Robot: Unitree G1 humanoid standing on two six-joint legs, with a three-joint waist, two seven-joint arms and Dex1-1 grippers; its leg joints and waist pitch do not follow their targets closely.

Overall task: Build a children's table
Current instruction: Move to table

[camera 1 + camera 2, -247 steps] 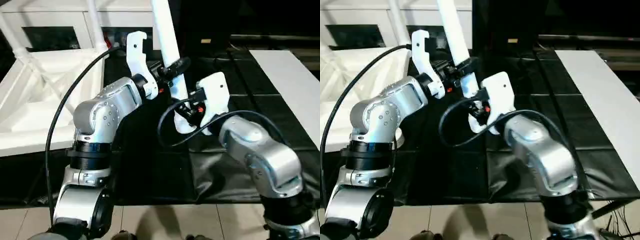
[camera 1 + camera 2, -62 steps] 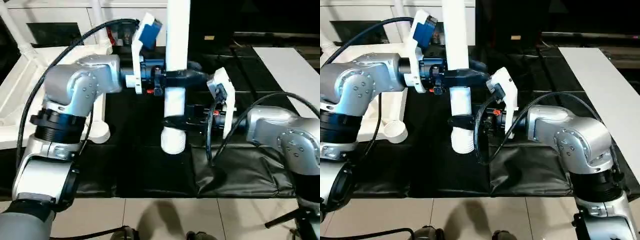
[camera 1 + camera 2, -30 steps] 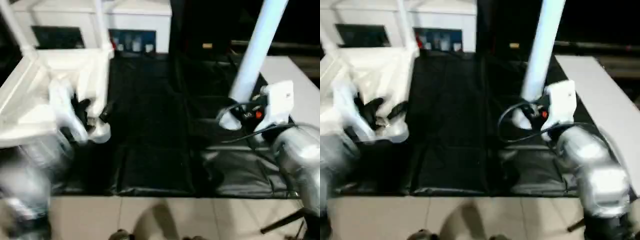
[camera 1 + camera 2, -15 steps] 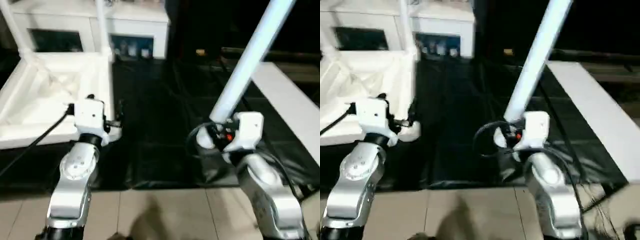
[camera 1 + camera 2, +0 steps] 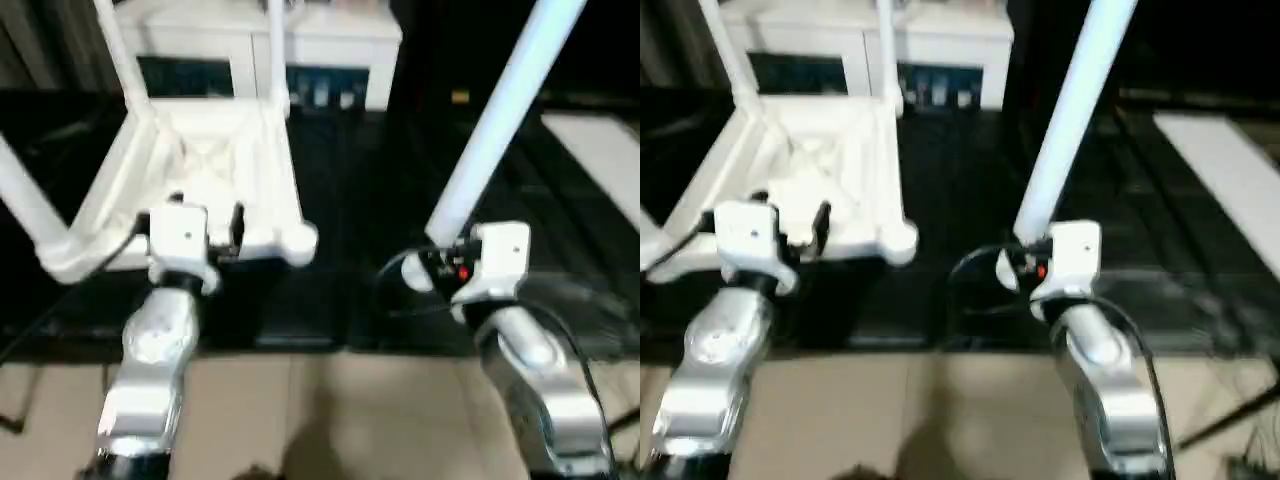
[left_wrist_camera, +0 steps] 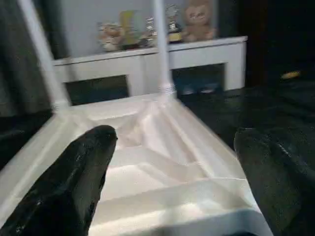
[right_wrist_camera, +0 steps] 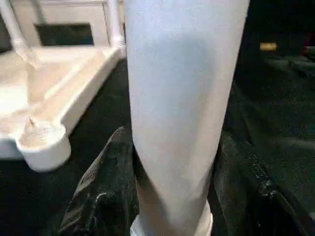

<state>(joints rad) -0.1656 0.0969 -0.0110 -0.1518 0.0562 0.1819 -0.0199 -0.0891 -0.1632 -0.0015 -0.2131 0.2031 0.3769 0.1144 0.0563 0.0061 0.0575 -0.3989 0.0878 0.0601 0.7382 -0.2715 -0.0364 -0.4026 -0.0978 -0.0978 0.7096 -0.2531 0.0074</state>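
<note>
Biggest thing here is the tabletop [image 5: 215, 185], flipped ribbed side up on a black mat [image 5: 340, 210] on a table, over on the robot's left. Three legs are already in its corner sockets and stand up: one at the far left corner [image 5: 118, 55], one at the far right corner [image 5: 277, 55], and one at the near left [image 5: 25, 205] leaning out toward the picture's left edge. The near right socket [image 5: 297, 241] has nothing in it, just an open round cup.

Behind the tabletop is a white cabinet [image 6: 147, 61] with dark glass doors, and some small figures [image 6: 167, 24] on top, along with a teddy bear and a trophy. Light tile floor [image 5: 330, 410] runs in front of the mat, and there's a white board [image 5: 600, 150] lying off to the right.

The fourth leg [image 5: 505, 115] is in the right hand [image 5: 440, 270], well to the right of the tabletop. Its long axis runs up and away, tilted toward the right, wide end down at the hand. The hand's black fingers [image 7: 110, 191] are clamped on either side of the tube near that bottom end.

The left hand [image 5: 205, 225] hangs at the tabletop's near edge, fingers [image 6: 74, 182] spread wide apart with nothing between them.
</note>
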